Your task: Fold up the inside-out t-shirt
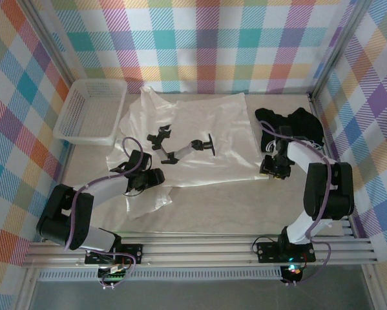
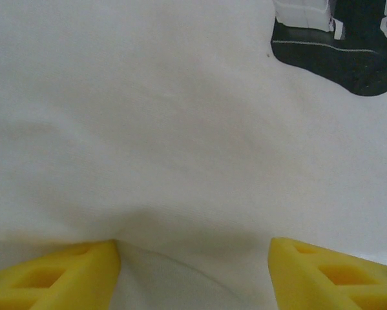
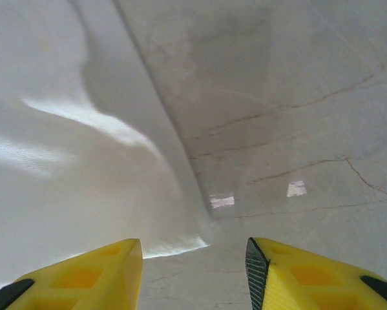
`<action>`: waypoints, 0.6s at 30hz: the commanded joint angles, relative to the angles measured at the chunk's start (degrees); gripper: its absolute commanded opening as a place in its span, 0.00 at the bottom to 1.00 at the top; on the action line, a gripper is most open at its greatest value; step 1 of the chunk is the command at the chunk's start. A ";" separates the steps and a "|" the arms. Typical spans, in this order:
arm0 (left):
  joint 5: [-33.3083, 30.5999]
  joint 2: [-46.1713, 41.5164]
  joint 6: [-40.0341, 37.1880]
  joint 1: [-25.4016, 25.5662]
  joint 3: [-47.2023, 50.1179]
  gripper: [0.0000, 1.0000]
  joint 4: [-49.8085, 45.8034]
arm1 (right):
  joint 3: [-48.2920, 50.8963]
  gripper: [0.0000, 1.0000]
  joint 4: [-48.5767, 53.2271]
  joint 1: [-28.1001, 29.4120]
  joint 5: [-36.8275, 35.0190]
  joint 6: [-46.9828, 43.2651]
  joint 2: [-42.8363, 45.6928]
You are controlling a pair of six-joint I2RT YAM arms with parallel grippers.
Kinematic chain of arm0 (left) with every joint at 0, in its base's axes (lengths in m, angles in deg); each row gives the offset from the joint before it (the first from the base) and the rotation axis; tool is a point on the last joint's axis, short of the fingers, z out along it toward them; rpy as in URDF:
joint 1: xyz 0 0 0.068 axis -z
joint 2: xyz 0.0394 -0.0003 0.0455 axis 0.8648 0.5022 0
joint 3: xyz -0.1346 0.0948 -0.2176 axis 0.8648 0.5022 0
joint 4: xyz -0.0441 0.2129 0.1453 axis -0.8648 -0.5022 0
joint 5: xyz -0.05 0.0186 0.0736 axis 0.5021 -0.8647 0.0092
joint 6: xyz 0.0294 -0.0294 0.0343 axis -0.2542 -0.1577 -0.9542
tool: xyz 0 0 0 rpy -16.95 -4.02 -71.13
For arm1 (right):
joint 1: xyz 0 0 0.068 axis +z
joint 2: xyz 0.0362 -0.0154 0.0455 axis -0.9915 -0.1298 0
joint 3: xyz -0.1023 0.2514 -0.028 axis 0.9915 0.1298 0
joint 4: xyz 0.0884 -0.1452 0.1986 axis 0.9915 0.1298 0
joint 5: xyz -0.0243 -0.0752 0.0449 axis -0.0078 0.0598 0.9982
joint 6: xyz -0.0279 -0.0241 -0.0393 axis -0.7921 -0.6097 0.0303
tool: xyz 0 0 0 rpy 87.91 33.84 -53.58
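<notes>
White shirt (image 1: 193, 139) spread across mid-table, left edge just beside basket (image 1: 83, 138) in far-left corner. Left gripper (image 2: 193, 248) released, jaws apart, low over shirt cloth. Right gripper (image 3: 193, 248) released, jaws apart above shirt's near-right corner.

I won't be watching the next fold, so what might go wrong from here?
1. A black print lies on the white shirt; a fold may crease it.
2. The right gripper stands open at the white shirt's thin edge, so it may close on bare table and miss.
3. The black shirt lies beside the right arm and might snag.
</notes>
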 commanded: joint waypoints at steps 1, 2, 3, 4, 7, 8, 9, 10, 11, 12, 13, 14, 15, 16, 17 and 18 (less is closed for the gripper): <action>2.65 1.02 0.15 -0.10 1.15 0.64 -4.15 | 1.03 0.50 -2.20 -0.54 5.36 2.45 -0.59; 2.58 0.99 0.21 -0.06 1.05 0.64 -4.31 | 0.95 0.50 -2.59 -0.56 5.60 2.58 -1.34; 2.73 0.85 0.19 -0.02 1.05 0.64 -4.24 | 0.94 0.50 -2.85 -0.54 5.70 2.67 -2.12; 2.73 0.71 0.19 -0.02 1.05 0.64 -4.28 | 0.94 0.50 -3.20 -0.52 5.70 2.68 -2.62; 2.65 0.23 0.25 0.07 1.14 0.64 -4.50 | 0.94 0.49 -4.65 -0.58 6.80 2.98 -4.29; 2.57 0.18 0.23 0.07 1.14 0.64 -4.50 | 0.85 0.48 -4.97 -0.63 7.34 3.10 -4.75; 2.54 0.13 0.29 0.07 1.14 0.64 -4.54 | 0.85 0.47 -5.28 -0.57 7.60 3.25 -5.24; 2.56 0.02 0.19 0.07 1.10 0.64 -4.58 | 0.85 0.47 -5.46 -0.59 7.53 3.36 -5.69; 2.62 0.04 0.14 0.07 1.05 0.64 -4.63 | 0.85 0.46 -5.71 -0.61 7.46 3.38 -5.97; 2.65 -0.02 0.20 0.07 0.97 0.64 -4.70 | 0.91 0.45 -5.96 -0.60 7.45 3.36 -6.18; 2.62 -0.09 0.17 0.07 0.96 0.64 -4.76 | 1.11 0.43 -6.17 -0.57 7.46 3.41 -6.22; 2.71 -0.04 0.18 0.07 0.88 0.64 -4.77 | 1.27 0.40 -6.52 -0.60 7.42 3.47 -6.17; 2.81 -0.17 0.20 0.13 0.79 0.64 -4.78 | 1.42 0.37 -6.86 -0.62 7.54 3.50 -5.97; 2.88 -0.20 0.25 0.16 0.63 0.64 -4.87 | 1.46 0.32 -7.20 -0.62 7.71 3.56 -5.80; 2.91 -0.23 0.26 0.16 0.47 0.64 -5.01 | 1.47 0.28 -7.46 -0.59 7.81 3.62 -5.53; 3.01 -0.45 0.30 0.16 0.36 0.64 -5.15 | 1.39 0.24 -7.70 -0.58 7.81 3.65 -5.14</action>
